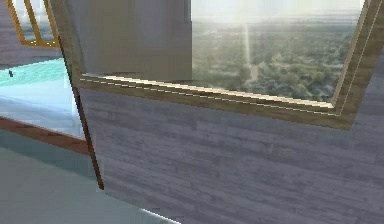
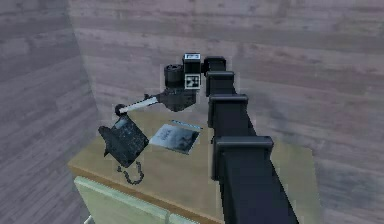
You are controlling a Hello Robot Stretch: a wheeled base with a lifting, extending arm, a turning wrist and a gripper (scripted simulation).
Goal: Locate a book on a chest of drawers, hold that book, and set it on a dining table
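A: Locating the target: which way does the book lie from the gripper?

B: In the arm side view it lies at 4 o'clock, flat on the chest of drawers. The telephone is at 6 o'clock. I cannot tell the jaw state, nor whether anything is held.

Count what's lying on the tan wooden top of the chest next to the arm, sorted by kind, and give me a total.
flat grey rectangular book: 1
black telephone-like object with a dangling cord: 1
Total on the tan wooden chest top: 2
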